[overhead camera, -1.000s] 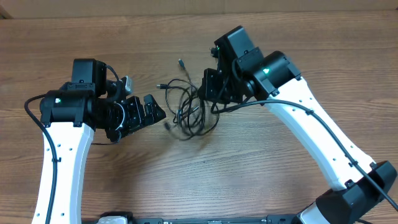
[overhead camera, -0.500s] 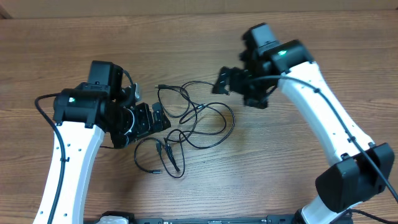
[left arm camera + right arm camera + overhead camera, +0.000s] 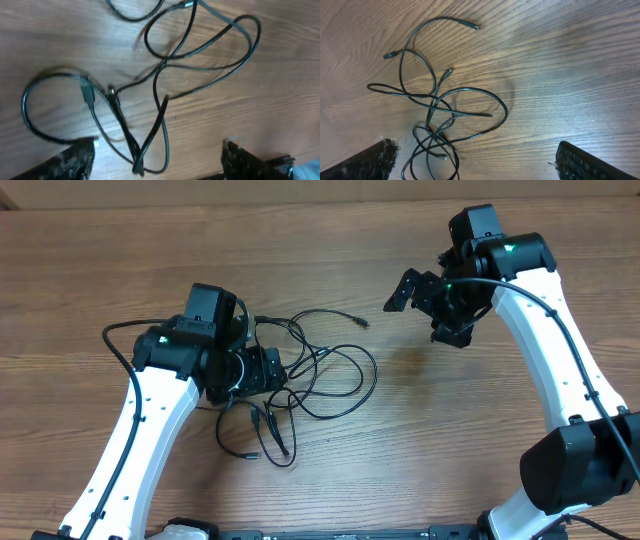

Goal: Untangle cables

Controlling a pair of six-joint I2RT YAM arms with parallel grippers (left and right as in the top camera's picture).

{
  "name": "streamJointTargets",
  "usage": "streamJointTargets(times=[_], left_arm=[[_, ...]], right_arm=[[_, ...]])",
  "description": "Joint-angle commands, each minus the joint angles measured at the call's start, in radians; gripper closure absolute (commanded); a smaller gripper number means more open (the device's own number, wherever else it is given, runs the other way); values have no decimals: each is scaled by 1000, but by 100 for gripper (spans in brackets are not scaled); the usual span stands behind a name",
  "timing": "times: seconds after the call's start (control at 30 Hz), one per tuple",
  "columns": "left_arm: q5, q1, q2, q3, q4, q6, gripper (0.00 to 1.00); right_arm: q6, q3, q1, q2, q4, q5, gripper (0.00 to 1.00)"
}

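Observation:
The cables (image 3: pixel 330 370) lie as several thin black loops on the wooden table, crossing each other at the middle, with plug ends at the top right (image 3: pixel 362 322) and the bottom left (image 3: pixel 255 453). My left gripper (image 3: pixel 270 370) hangs over the left side of the tangle. In the left wrist view it (image 3: pixel 157 162) stands open, with crossed strands of the cables (image 3: pixel 162 105) lying between its fingers. My right gripper (image 3: pixel 405 292) is open and empty, up and to the right of the cables. Its wrist view shows the cables (image 3: pixel 445 100) spread below and left of its gripper (image 3: pixel 477 165).
The wooden table (image 3: pixel 480 440) stretches bare to the right and below the tangle. Its back edge (image 3: pixel 300 205) runs along the top of the overhead view. The arm bases sit at the near edge.
My right gripper has opened, let go of the bunched cables and moved up and right. The cables have spread into loose loops. My left arm has moved right, over the tangle.

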Motion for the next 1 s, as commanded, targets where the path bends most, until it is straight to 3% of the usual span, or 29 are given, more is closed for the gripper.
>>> streamJointTargets(times=[0.0,0.07,0.2,0.23,0.3,0.33,0.5,0.57,0.6,0.8,0.97], left_arm=[[-9,-23,76,-3,18,46,21],[-3,-44,147,-3,16,87,30],[34,-52,211,-3,2,143,36],[43,-51,222,-3,3,146,46],[43,-50,223,0,2,147,53],[42,-50,223,2,3,147,64],[38,-50,223,23,6,166,66],[38,-50,223,25,6,166,78],[39,-50,223,25,1,166,94],[39,-50,222,86,-78,169,96],[132,-50,198,429,-242,169,96]], right_arm=[[-5,16,-1,-11,16,3,0],[-5,16,-1,-11,15,3,0],[-5,16,-1,-11,15,3,0],[-5,16,-1,-11,15,3,0],[-5,16,-1,-11,15,3,0],[-5,16,-1,-11,15,3,0],[-5,16,-1,-11,15,3,0],[-5,16,-1,-12,15,3,0],[-5,16,-1,-12,15,3,0],[-5,16,-1,-11,15,3,0],[-5,16,-1,-11,15,3,0]])
